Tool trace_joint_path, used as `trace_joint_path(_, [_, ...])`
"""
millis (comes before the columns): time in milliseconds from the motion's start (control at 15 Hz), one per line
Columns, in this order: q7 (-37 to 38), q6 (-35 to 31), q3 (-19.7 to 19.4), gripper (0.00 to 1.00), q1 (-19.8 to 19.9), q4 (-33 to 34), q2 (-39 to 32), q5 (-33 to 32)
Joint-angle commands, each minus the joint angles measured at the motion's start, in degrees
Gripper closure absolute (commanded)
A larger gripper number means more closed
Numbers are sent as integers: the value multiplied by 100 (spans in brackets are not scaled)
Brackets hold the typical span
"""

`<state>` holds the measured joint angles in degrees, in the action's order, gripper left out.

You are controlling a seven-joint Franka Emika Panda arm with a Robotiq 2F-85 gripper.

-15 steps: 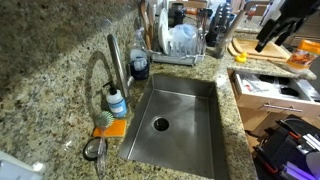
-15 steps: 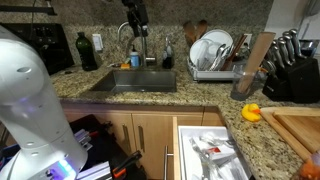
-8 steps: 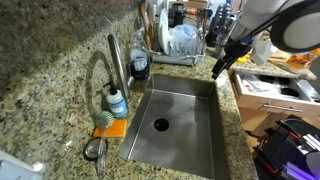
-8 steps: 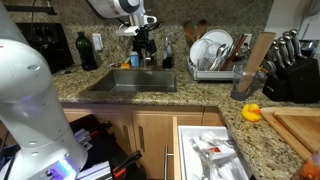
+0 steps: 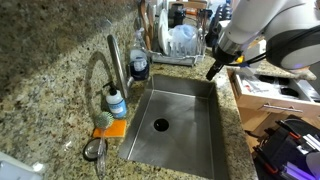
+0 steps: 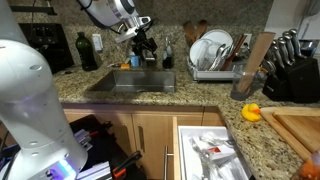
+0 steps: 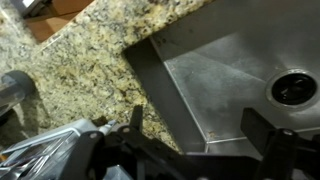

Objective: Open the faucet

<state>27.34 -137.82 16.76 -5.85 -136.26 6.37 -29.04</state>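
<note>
**Wide-open pincer over the sink corner, faucet untouched**

In the wrist view the gripper [image 7: 197, 122] has its fingers [image 7: 137, 120] spread wide with nothing between them. Below it lie the steel sink [image 7: 230, 60], its drain [image 7: 296, 88] and the speckled granite counter [image 7: 90, 60]. In an exterior view the gripper hangs over the sink's corner near the dish rack [image 5: 180, 45]. The faucet [image 5: 117, 60] stands on the counter at the basin's opposite side, apart from the gripper. A blue-labeled soap bottle [image 5: 117, 102] stands just beside the faucet's base.
</note>
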Motion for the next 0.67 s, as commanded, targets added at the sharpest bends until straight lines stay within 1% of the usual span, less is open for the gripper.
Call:
trace_joint_path(0, [571,336,152,0,-167,698,-919,-1565])
trace_joint_path(200, [713,752,61,0,-660,1263,-1609,-2620])
trace_joint_path(400, [528,1114,-109,0,-1046,1743,-2071,-3487])
trace_joint_path(467, [527,1169,-168,0,-1113,1763,-2056,-3808])
trace_joint_path(533, [730,1231,-240,0,-1161,1685,-1915,-4197])
trace_joint_path(600, [1251,1275,-292,0,-1190,1561,-1714,-4489])
